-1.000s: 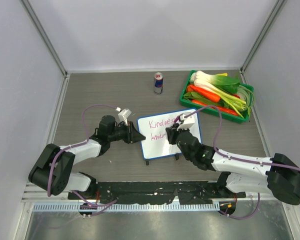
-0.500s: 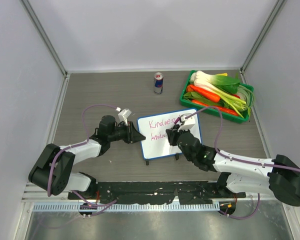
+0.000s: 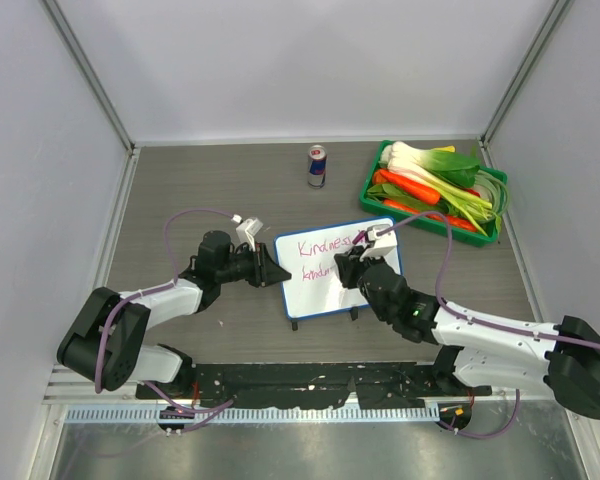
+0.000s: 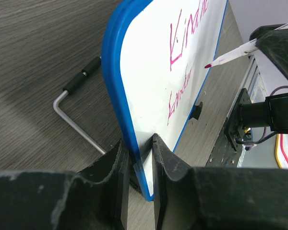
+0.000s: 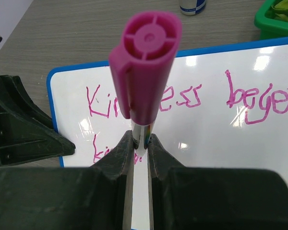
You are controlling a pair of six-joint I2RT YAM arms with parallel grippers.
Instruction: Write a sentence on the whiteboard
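1. Right gripper (image 5: pixel 140 143): jaws closed on the barrel of the pink marker (image 5: pixel 146 72). The cap end faces the wrist camera and the tip points at the board. The grip sits low on the barrel, likely for tip control.
2. The marker tip is at the end of the second written line. The left wrist view can't settle whether it touches the surface or is just off it.
3. Left gripper (image 4: pixel 141 148): jaws pinched on the blue rim at the left edge of the whiteboard (image 4: pixel 149 86). Judged purpose: brace the board so pen pressure can't slide or tip it.
4. The whiteboard stands mid-table (image 3: pixel 200 190) between the two arms. It is propped at a tilt on a wire leg (image 4: pixel 74 120) with a black foot, which puts its face within the right arm's reach.
5. The sentence (image 5: pixel 182 98): the top line reads roughly "Kindness beget…". A second line is started below it at the left, only a few letters long. Judged partway done, with bare board left to the right of line two.
6. Farther out are a drink can (image 3: pixel 317 165) and a green tray (image 3: pixel 368 196) of vegetables, the can apart from the board, the tray right beside its top right corner, and both not involved.
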